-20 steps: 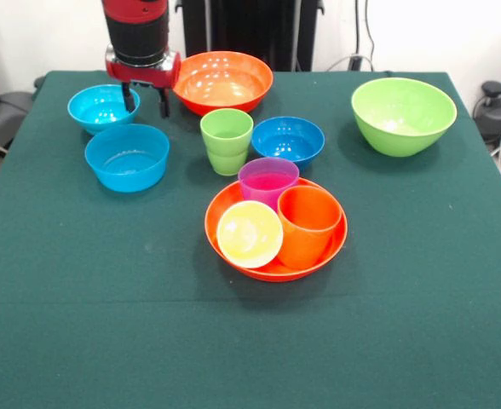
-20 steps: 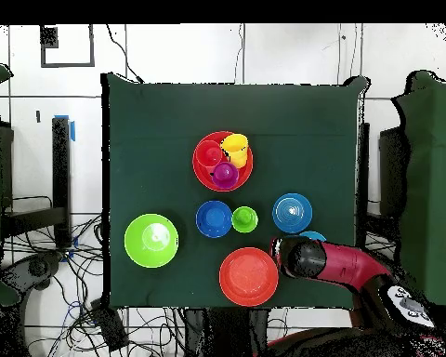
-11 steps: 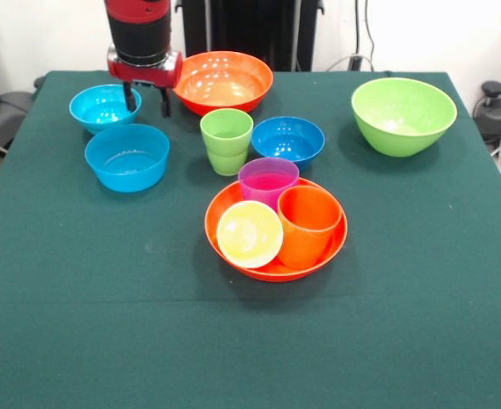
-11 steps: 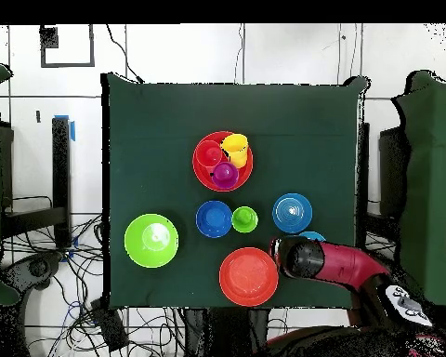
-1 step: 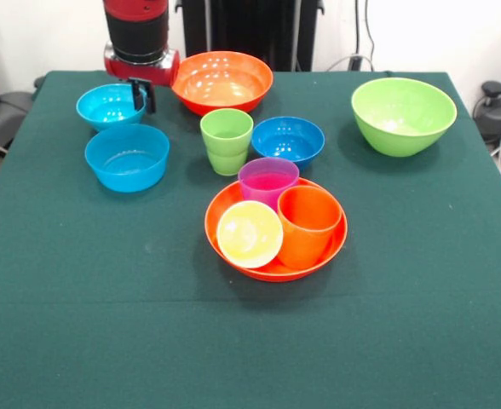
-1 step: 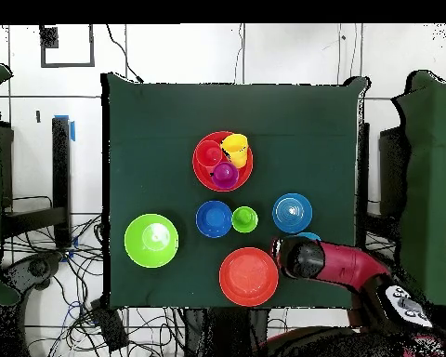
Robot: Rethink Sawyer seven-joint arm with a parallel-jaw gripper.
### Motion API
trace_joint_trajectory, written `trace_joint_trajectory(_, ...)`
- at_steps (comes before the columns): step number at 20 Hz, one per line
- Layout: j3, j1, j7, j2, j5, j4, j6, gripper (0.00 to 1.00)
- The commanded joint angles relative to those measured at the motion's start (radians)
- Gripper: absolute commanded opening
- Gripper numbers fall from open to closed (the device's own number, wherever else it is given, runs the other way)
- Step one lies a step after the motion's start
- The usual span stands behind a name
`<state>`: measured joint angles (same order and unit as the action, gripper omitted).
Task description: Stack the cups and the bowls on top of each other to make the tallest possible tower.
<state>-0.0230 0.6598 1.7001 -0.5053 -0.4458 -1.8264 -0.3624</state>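
My gripper (image 5: 142, 95) is shut on the right rim of a light blue bowl (image 5: 107, 104) at the back left; from overhead the arm covers it. A second light blue bowl (image 5: 127, 156) (image 6: 292, 212) sits just in front. A large orange bowl (image 5: 222, 81) (image 6: 248, 276) stands beside the gripper. Mid-table are a green cup (image 5: 227, 141) (image 6: 244, 219) and a dark blue bowl (image 5: 288, 141) (image 6: 214, 218). Another orange bowl (image 5: 276, 273) (image 6: 201, 177) holds a purple cup (image 5: 268, 181), an orange cup (image 5: 308, 223) and a tipped yellow cup (image 5: 250, 233). A lime green bowl (image 5: 402, 115) (image 6: 151, 240) stands apart.
The green cloth (image 5: 250, 341) covers the whole table. Cables and dark equipment lie on the floor (image 6: 41, 279) beyond the table's sides.
The fingers, spread over the bowl's rim a second ago, have come together on it. The light blue bowl has shifted slightly toward the large orange bowl.
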Motion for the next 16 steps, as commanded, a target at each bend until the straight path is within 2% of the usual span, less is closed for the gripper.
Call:
trace_joint_trajectory(1, -0.05, -0.044, 0.094, 0.032, -0.003, 0.058, 0.045, 0.0)
trace_joint_trajectory(8, -0.035, -0.063, 0.105, 0.028, -0.005, 0.069, 0.051, 0.0)
trace_joint_trajectory(16, 0.038, -0.158, 0.085, -0.017, -0.046, 0.144, 0.047, 0.0)
